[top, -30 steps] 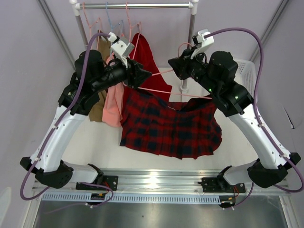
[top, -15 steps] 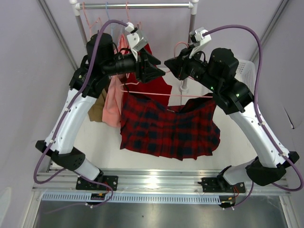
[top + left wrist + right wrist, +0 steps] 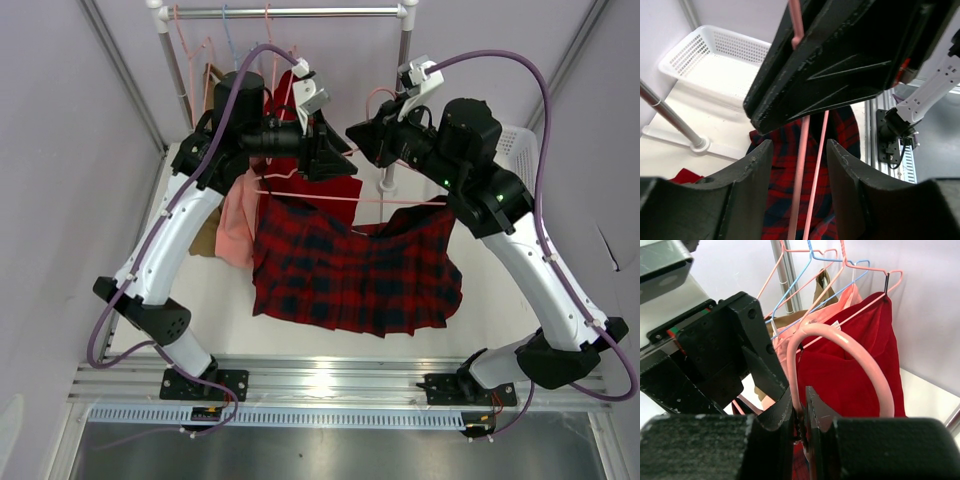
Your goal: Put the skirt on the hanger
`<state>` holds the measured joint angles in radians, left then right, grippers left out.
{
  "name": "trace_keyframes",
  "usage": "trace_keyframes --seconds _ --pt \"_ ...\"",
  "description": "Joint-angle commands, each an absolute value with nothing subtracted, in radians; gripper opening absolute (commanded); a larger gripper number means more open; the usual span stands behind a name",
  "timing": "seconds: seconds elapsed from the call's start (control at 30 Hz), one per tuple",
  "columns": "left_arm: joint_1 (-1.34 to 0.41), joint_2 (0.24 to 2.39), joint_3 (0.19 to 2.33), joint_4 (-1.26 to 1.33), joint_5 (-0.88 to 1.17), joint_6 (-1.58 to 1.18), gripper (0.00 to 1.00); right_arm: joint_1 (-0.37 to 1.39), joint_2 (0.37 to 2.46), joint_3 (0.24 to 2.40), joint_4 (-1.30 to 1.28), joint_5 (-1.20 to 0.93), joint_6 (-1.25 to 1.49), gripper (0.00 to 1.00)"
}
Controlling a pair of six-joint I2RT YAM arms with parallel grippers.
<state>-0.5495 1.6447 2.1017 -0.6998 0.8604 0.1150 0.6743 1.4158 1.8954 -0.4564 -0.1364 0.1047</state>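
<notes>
Bright, even overhead light; the red and navy plaid fabric skirt throws soft shadow on the white counter below the hands. Glare streaks the brushed metal rail. Close to the lens, left hand, right hand and pale-pink wire hanger blur.

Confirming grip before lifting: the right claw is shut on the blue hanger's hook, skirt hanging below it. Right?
No. The hanger in the right claw is pink, not blue, as the right wrist view shows. The claw is shut on its hook, skirt hanging below.
</notes>
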Motion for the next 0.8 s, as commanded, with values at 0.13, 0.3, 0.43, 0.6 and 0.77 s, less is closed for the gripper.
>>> trace_keyframes --seconds 0.13,0.3,0.43,0.6,0.77 --pt "-0.541 1.626 2.085 -0.637 0.972 0.114 0.34 0.667 1.414 1.957 -0.379 -0.147 0.129 0.0" --pt "-0.541 1.605 2.02 -0.6 0.994 0.1 0.22 0.666 1.424 1.957 -0.377 -0.143 0.129 0.0" --pt "-0.541 1.591 1.985 -0.562 1.015 0.08 0.13 0.664 1.425 1.953 -0.374 -0.144 0.13 0.0" --pt "-0.541 1.562 1.933 -0.468 1.04 0.023 0.0 0.663 1.427 1.948 -0.373 -0.14 0.127 0.0" --pt "-0.541 1.516 1.875 -0.37 1.051 -0.055 0.0 0.661 1.424 1.925 -0.37 -0.109 0.121 0.0"
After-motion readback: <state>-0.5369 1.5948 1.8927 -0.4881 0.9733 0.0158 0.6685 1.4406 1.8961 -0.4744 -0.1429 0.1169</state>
